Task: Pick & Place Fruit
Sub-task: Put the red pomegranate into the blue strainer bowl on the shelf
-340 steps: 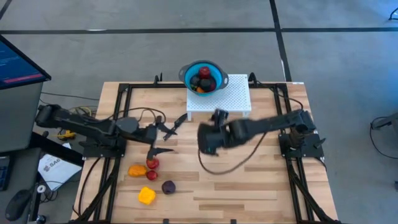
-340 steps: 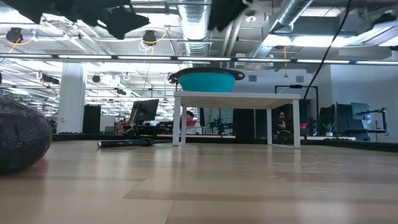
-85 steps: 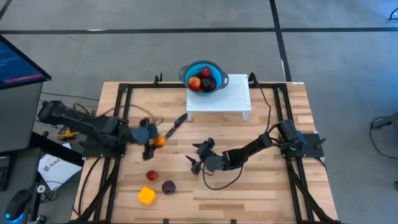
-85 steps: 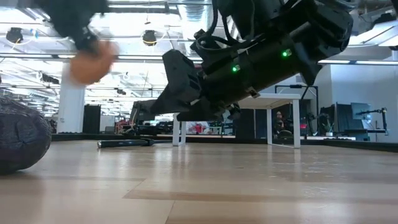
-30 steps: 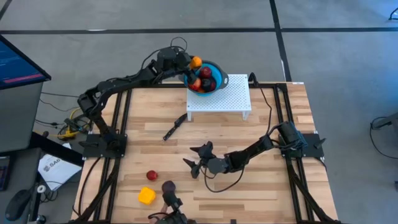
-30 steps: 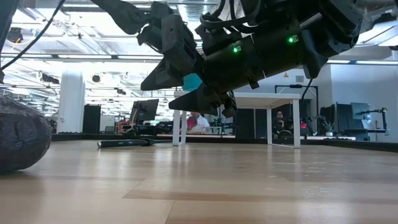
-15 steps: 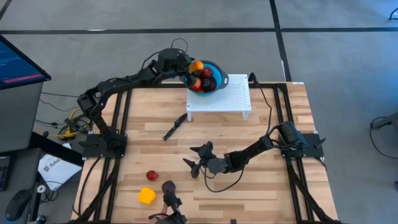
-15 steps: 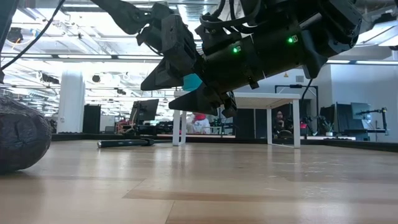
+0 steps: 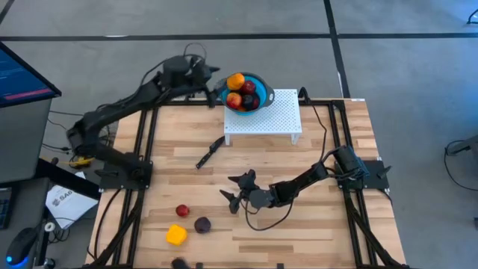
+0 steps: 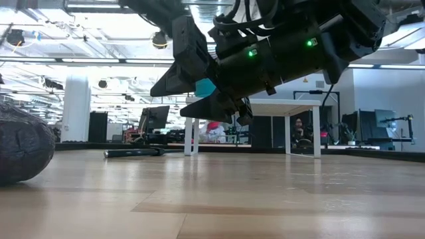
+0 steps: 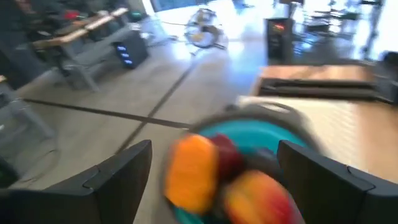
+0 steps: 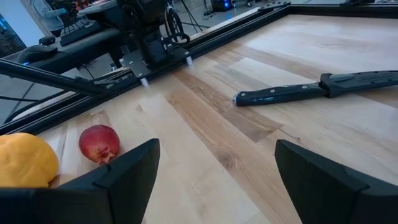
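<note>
Your left pincer hovers at about 9 o'clock of the blue bowl, just off its rim, fingers spread wide and holding nothing. The bowl sits on the white perforated stand at the 12 o'clock edge of the table, and it carries several of the fruit — an orange one on top toward the pincer, a red-and-yellow one beside it, plus red and dark ones.

Your right pincer rests low over the middle of the table, spread and empty, pointing toward 9 o'clock. Three fruit lie loose toward 7 o'clock of it: a red one, a dark purple one and a blocky yellow one — near one another but apart. The black knife lies at about 11 o'clock from the right pincer, between it and the stand.
</note>
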Robot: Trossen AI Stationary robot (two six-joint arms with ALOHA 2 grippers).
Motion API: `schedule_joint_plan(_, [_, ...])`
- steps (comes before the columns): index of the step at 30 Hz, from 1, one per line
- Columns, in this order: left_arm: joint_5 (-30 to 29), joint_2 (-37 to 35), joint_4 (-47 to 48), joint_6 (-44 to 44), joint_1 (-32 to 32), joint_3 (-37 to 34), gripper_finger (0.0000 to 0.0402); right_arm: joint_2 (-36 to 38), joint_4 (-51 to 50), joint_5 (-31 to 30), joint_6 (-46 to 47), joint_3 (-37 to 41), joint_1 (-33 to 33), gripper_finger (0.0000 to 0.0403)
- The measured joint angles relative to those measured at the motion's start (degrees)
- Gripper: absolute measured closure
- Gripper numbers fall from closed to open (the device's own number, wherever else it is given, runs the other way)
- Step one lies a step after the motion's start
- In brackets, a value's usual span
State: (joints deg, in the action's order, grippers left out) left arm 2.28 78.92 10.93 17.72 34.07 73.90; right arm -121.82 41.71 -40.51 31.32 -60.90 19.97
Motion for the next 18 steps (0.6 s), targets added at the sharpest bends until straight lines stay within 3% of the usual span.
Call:
schedule_joint_plan(6, [0.7, -16.2, 3.5, -2.0, -7.6, -15.8, 0.0079, 0.0, -0.1, 0.0, -3.3, 0.0, -0.4, 0.0091])
schedule_joint_plan(12, [-4.7, -31.6, 5.8, -14.5, -16.6, -34.4, 0.0093, 0.0, 0.0, 0.0, -4.8, 0.0, -0.6, 0.0091])
schedule_joint_plan(18, [-3.0, -38.9, 22.9, -27.5, -25.3, -40.9, 0.01, -0.5, -0.3, 0.0, -4.9, 0.0, -1.6, 0.0091])
